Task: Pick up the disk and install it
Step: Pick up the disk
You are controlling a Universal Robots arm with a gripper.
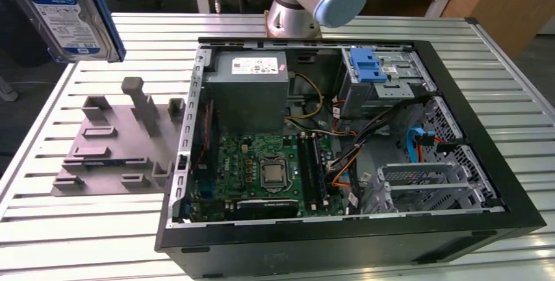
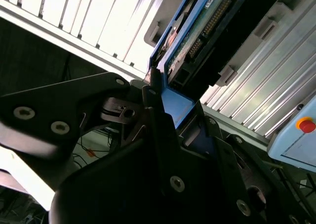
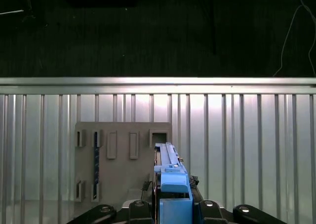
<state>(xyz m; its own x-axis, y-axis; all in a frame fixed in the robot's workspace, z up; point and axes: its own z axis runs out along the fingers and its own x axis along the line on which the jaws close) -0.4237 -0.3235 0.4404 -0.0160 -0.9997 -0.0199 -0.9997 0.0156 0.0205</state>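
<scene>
The disk (image 1: 69, 14) is clamped at its blue frame by the gripper (image 3: 170, 206). It is held aloft, well apart from the computer case (image 1: 347, 232).

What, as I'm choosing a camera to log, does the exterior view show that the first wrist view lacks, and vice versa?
Exterior view adds: the open computer case with its motherboard and power supply, plus the arm's base. First wrist view adds: the hand, closed on the blue frame. Both share: the disk, held in the air over the grey fixture, which rests on the slatted table.
</scene>
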